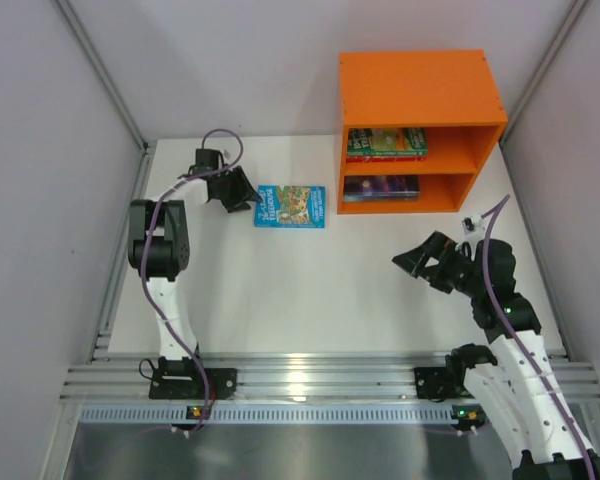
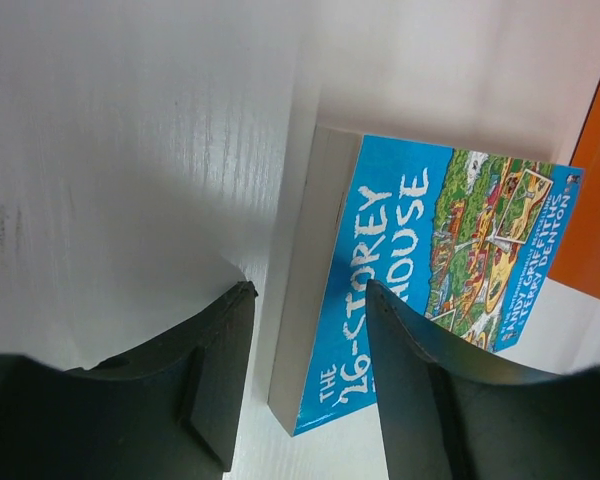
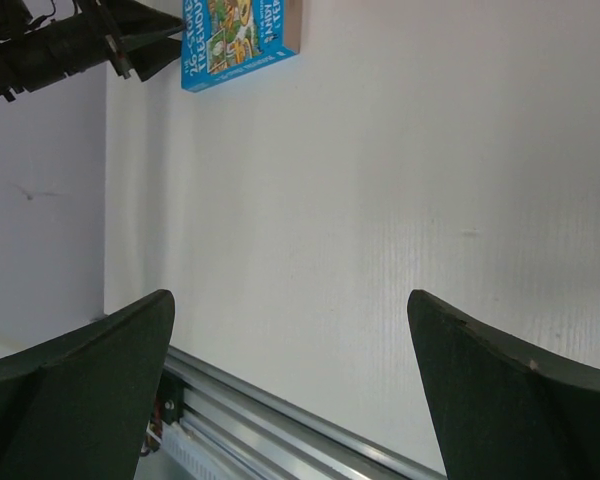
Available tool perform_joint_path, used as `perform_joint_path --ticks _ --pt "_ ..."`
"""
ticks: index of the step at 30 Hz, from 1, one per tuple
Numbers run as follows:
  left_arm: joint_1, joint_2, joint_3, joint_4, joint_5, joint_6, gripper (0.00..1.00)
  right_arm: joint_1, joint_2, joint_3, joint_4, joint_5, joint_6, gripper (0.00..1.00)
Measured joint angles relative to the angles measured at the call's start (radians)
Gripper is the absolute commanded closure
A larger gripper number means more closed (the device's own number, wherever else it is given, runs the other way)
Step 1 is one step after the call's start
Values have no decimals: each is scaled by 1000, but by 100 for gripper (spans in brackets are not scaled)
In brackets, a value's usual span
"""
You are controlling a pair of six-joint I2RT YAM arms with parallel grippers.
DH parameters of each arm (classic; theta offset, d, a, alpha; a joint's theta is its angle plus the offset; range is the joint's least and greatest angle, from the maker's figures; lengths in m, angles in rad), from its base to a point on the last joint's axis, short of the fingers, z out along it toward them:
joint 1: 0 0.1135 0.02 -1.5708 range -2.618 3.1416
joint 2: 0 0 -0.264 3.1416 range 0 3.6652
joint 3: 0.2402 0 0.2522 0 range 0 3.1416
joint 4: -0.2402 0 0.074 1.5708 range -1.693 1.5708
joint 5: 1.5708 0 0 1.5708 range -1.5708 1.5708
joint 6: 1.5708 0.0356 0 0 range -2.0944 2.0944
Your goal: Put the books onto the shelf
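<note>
"What colour is the shelf (image 1: 420, 75)?"

"Bright orange all over, standing on a white worktop (image 1: 300, 300)."

"And the loose book (image 1: 290, 206)?"

"A light-blue cover with white lettering, a busy green-and-yellow picture and cream page edges."

"And the shelved ones?"

"The upper books (image 1: 385, 143) look green and red. The lower book (image 1: 381, 187) is dark purple, perhaps speckled; it's too small to be sure."

"And the fingers (image 2: 215, 380)?"

"Black."
</note>
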Motion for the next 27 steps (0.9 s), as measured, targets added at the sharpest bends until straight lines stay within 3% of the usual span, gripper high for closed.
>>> perform_joint_path --ticks 7,16,21,27 --pt "-11 -59 -108 19 7 10 59 0 -21 0 -21 0 14 0" --pt "-94 -125 -154 -8 -92 49 88 0 -96 0 -57 4 34 0" --pt "-144 -199 -235 -20 -189 42 91 0 -117 -1 -82 5 43 0" --pt "-174 -407 -492 -19 -222 -16 88 0 -117 -20 -89 4 46 0"
